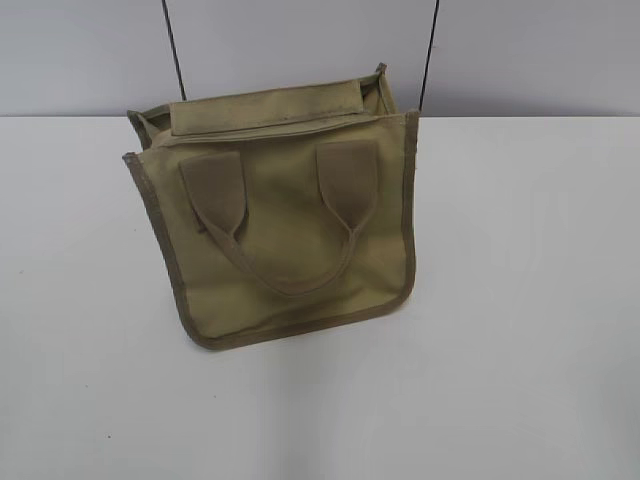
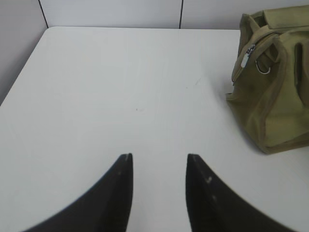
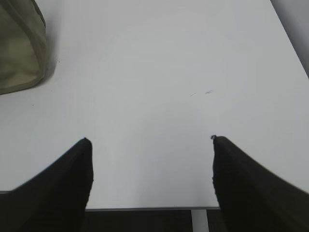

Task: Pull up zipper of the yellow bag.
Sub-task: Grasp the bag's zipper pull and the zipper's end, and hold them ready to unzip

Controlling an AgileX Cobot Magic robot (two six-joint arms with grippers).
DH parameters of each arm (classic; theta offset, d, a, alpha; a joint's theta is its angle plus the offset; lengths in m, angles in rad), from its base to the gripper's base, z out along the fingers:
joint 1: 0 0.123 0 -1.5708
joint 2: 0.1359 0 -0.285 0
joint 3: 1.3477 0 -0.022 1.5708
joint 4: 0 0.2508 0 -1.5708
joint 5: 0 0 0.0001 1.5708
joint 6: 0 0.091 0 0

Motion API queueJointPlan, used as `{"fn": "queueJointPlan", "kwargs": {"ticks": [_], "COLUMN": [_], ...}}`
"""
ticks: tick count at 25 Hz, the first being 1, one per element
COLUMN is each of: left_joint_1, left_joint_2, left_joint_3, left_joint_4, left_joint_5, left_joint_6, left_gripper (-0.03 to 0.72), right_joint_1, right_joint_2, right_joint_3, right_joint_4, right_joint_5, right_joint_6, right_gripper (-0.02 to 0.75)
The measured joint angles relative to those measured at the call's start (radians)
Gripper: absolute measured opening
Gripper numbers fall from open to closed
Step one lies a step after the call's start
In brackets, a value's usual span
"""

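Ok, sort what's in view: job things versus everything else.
Job: bag; zipper; left gripper, part open; right gripper, open.
Everything else: table; metal ring on the bag; two wall cables.

One yellow bag (image 1: 290,235) on one white desk (image 1: 520,330). One looped strap handle (image 1: 285,255), sewn on by two rectangular patches (image 1: 212,188). One silver zipper (image 2: 247,56) pull tab, seen from the left wrist; one metal ring (image 2: 263,66) just beside it. Two end effectors: left end effector (image 2: 159,166), right end effector (image 3: 150,145), two dark fingers each. Two dark cables (image 1: 174,48) on the back wall.
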Motion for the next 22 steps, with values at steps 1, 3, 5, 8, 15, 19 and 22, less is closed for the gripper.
{"fn": "queueJointPlan", "kwargs": {"ticks": [1,3,5,8,15,19,22], "left_joint_1": [0.000,0.000,0.000,0.000,0.000,0.000,0.000], "left_joint_2": [0.000,0.000,0.000,0.000,0.000,0.000,0.000], "left_joint_3": [0.000,0.000,0.000,0.000,0.000,0.000,0.000], "left_joint_4": [0.000,0.000,0.000,0.000,0.000,0.000,0.000], "left_joint_5": [0.000,0.000,0.000,0.000,0.000,0.000,0.000], "left_joint_6": [0.000,0.000,0.000,0.000,0.000,0.000,0.000], "left_gripper": [0.278,0.278,0.278,0.278,0.278,0.278,0.278], "right_joint_1": [0.000,0.000,0.000,0.000,0.000,0.000,0.000], "right_joint_2": [0.000,0.000,0.000,0.000,0.000,0.000,0.000], "right_joint_3": [0.000,0.000,0.000,0.000,0.000,0.000,0.000], "right_joint_4": [0.000,0.000,0.000,0.000,0.000,0.000,0.000], "right_joint_5": [0.000,0.000,0.000,0.000,0.000,0.000,0.000], "right_joint_6": [0.000,0.000,0.000,0.000,0.000,0.000,0.000], "right_gripper": [0.563,0.563,0.563,0.563,0.563,0.563,0.563]}}
